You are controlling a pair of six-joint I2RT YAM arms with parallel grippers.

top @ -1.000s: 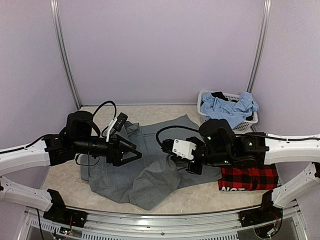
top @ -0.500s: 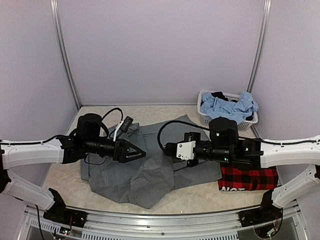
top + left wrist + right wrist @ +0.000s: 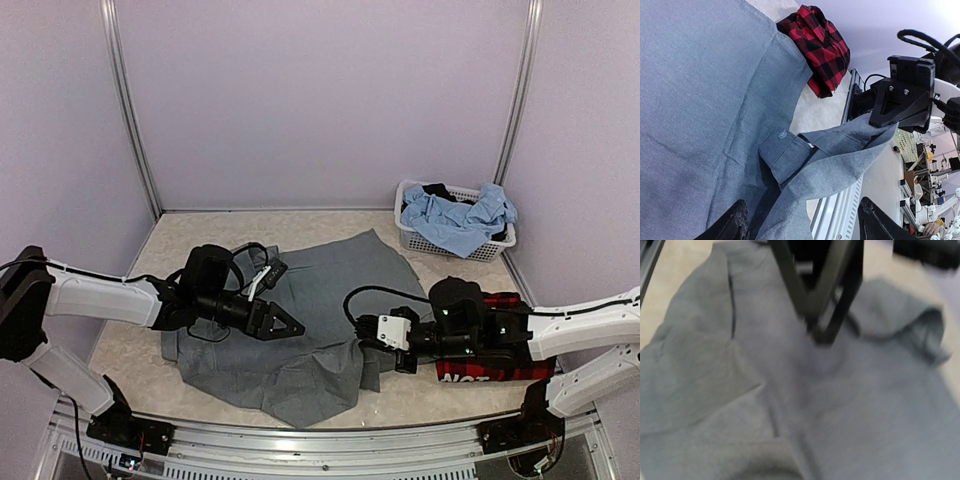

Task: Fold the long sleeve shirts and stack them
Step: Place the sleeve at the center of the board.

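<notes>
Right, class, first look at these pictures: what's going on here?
Two robot arms are working on a rumpled grey shirt spread on the table. The right tool is shut on a fold of it, held up off the table. The left tool hovers open over the shirt's middle. A red plaid shirt lies beside it, under the right arm.

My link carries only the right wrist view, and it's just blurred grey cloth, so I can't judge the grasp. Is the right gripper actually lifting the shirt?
Observer: Yes. The left wrist view shows the right gripper shut on an edge of the grey shirt, with that edge raised off the table.
Operator: Where's the left gripper?
Observer: The left gripper is open, low over the shirt's middle and pointing toward yours.
Operator: And the other shirt?
Observer: The plaid flannel shirt lies on the table just beyond the grey shirt's right edge.
</notes>
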